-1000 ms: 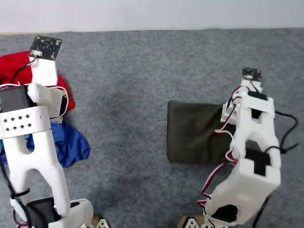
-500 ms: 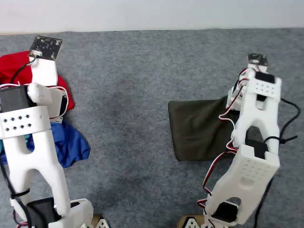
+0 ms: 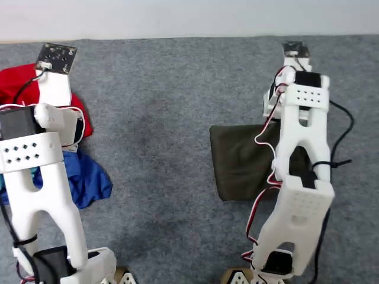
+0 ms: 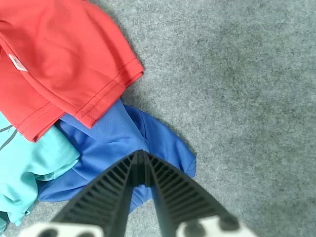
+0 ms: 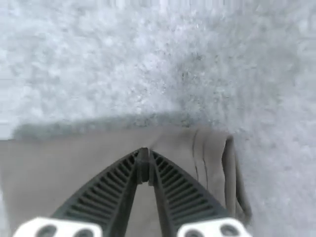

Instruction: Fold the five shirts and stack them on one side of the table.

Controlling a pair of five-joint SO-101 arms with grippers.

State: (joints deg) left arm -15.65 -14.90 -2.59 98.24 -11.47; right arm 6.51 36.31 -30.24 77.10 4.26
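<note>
1 olive shirt [image 3: 243, 163] — right gripper [image 5: 143, 165] above

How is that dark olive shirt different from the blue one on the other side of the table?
The olive shirt lies flat in a neat rectangle, while the blue shirt is crumpled. The olive shirt lies on its own; the blue shirt sits in a heap, tucked partly under a red shirt and touching a turquoise shirt. Both rest on the grey table.
</note>
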